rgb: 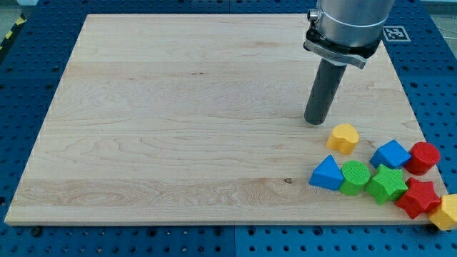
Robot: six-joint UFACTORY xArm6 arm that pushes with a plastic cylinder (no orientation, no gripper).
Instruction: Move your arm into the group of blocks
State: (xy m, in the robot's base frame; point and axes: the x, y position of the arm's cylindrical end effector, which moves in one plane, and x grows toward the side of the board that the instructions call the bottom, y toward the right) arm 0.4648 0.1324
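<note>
A pale wooden board (178, 128) carries eight blocks clustered at its bottom-right corner: yellow heart (344, 138); blue cube (390, 154); red cylinder (423, 157); blue triangle (327, 173); green cylinder (355, 177); green star (387, 183); red star (418, 198); yellow block (447, 212) overhanging the right edge.

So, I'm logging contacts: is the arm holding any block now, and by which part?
Nothing is held. My tip rests on the bare board, apart from the yellow heart block, which lies toward the view's lower right.

upright dark rod, my tip (315, 122) down at board level
</note>
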